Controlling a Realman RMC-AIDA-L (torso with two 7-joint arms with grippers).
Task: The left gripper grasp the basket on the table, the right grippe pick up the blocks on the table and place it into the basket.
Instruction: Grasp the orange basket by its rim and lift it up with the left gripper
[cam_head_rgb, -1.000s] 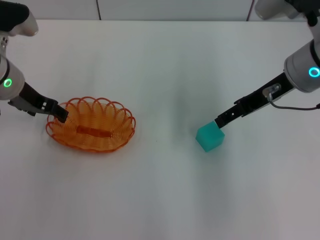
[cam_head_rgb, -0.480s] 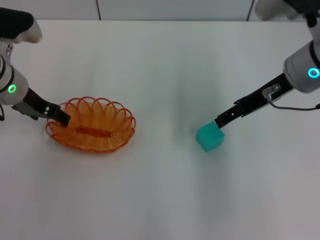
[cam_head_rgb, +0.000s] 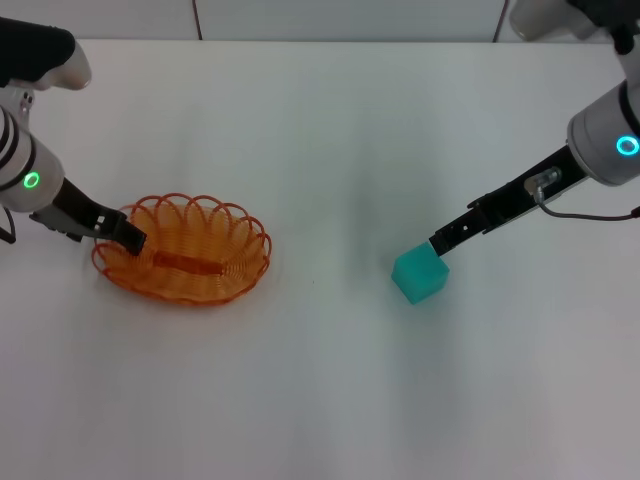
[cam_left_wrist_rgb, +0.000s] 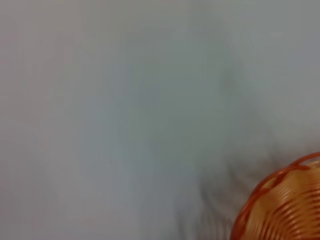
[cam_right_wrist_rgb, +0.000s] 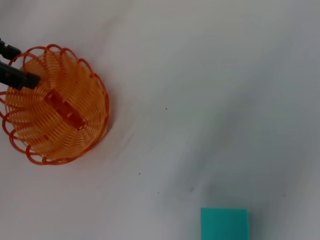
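The orange wire basket (cam_head_rgb: 263, 242) lies on the left half of the white table (cam_head_rgb: 320, 130). My left gripper (cam_head_rgb: 130, 238) is at its left rim. In the right wrist view the left gripper (cam_right_wrist_rgb: 29, 65) is open and straddles the rim, one finger (cam_right_wrist_rgb: 22, 78) inside the basket (cam_right_wrist_rgb: 103, 102) and one outside. The left wrist view shows only a corner of the basket (cam_left_wrist_rgb: 285, 205). The teal cube (cam_head_rgb: 420, 274) sits right of centre on the table. My right gripper (cam_head_rgb: 441, 244) hangs at the cube's far upper corner. The cube (cam_right_wrist_rgb: 224, 223) also shows in the right wrist view.
A dark grey cable (cam_head_rgb: 590, 213) hangs from the right arm. The table's far edge (cam_head_rgb: 300, 41) meets a pale wall. A wide stretch of bare tabletop separates the basket and the cube.
The left arm has shifted slightly to the right and down, pushing its gripper a little further over the basket's left rim. The basket, cube and right arm have not moved.
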